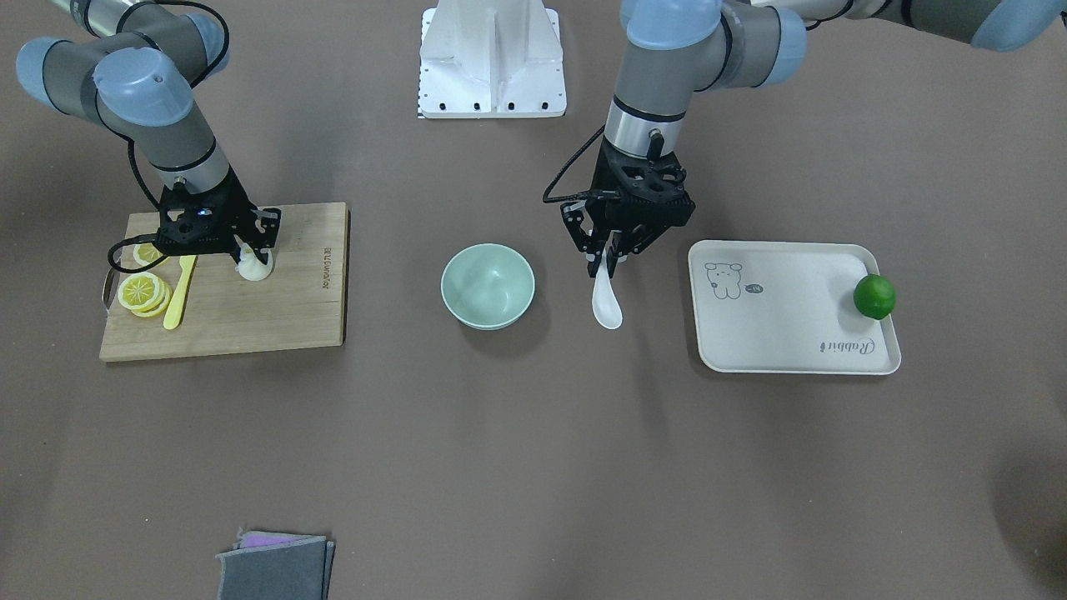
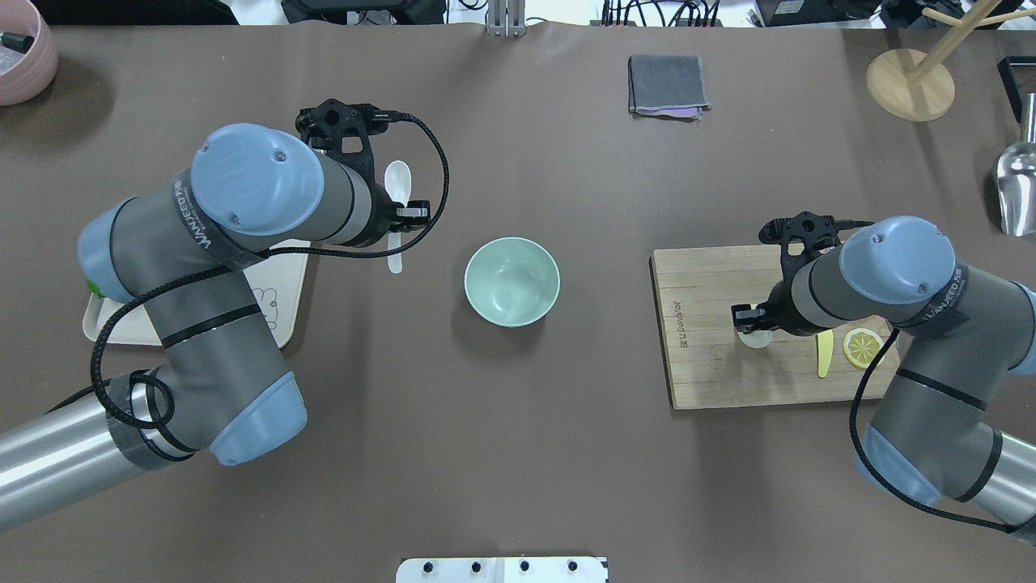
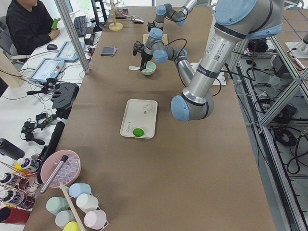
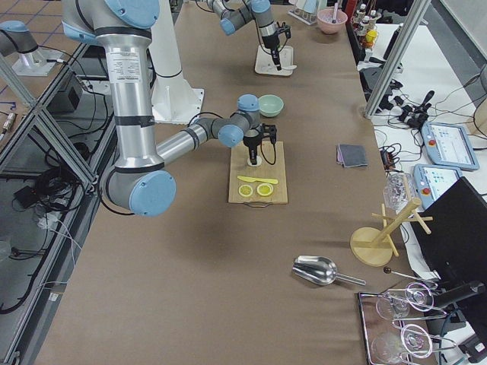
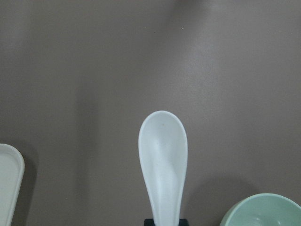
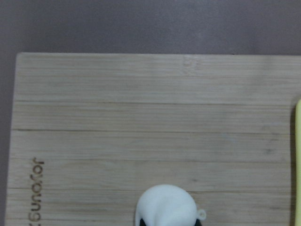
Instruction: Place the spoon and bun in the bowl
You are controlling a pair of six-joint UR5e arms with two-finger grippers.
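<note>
My left gripper (image 1: 608,260) is shut on the handle of the white spoon (image 1: 607,302) and holds it scoop-forward just beside the mint-green bowl (image 1: 488,286). The left wrist view shows the spoon (image 5: 163,155) over bare table, with the bowl's rim (image 5: 263,212) at the lower right. From overhead the spoon (image 2: 396,185) is left of the bowl (image 2: 511,281). My right gripper (image 1: 254,254) is closing around the white bun (image 1: 255,268) on the wooden cutting board (image 1: 250,321). The bun (image 6: 167,205) fills the bottom of the right wrist view.
Lemon slices (image 1: 142,292) and a yellow plastic knife (image 1: 179,292) lie on the board beside the bun. A white tray (image 1: 792,317) with a green lime (image 1: 874,297) lies beyond the spoon. A folded grey cloth (image 1: 275,567) lies at the far edge.
</note>
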